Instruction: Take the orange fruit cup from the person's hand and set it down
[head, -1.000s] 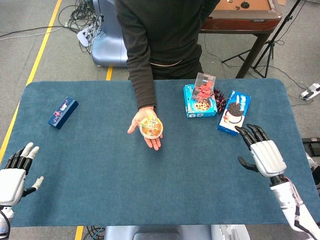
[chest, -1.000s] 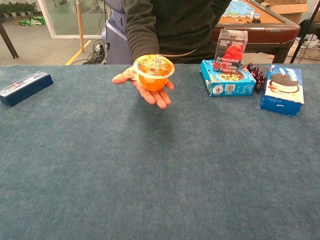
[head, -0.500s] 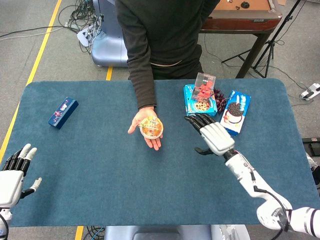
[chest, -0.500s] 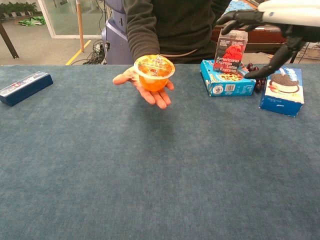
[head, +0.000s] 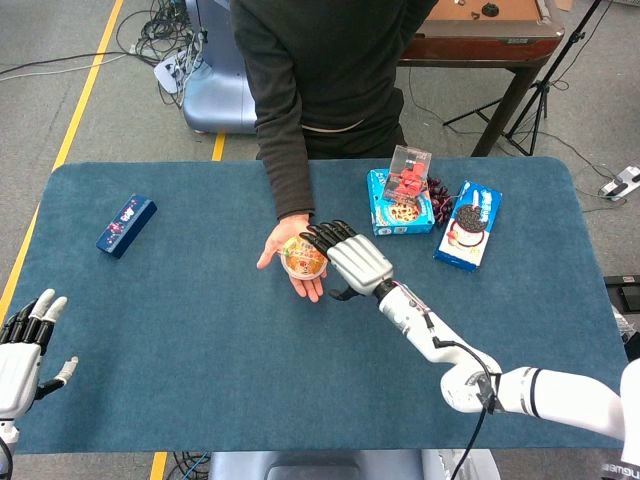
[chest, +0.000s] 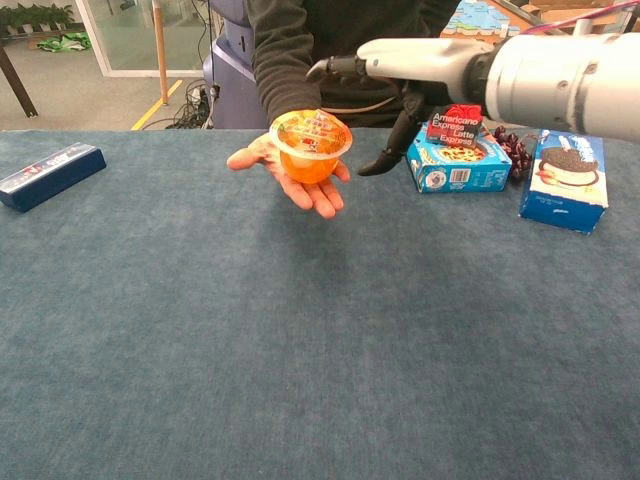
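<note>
The orange fruit cup (head: 301, 257) (chest: 310, 145) with a printed foil lid rests on the person's upturned palm (head: 290, 248) (chest: 290, 175) above the middle of the blue table. My right hand (head: 352, 260) (chest: 405, 72) hovers just right of the cup, fingers spread above its lid and thumb hanging down beside it, holding nothing. My left hand (head: 22, 349) lies at the table's near left edge with fingers apart and empty; the chest view does not show it.
A dark blue box (head: 126, 224) (chest: 48, 176) lies at the far left. At the back right are a blue cookie box (head: 397, 204) (chest: 455, 160), a red-labelled carton (head: 408, 173) (chest: 458, 120), dark grapes (chest: 512, 150) and an Oreo box (head: 469, 223) (chest: 568, 178).
My right arm swept left across the table, from near the Oreo box to beside the cup. My left hand barely moved. The person's hand and cup stayed put.
</note>
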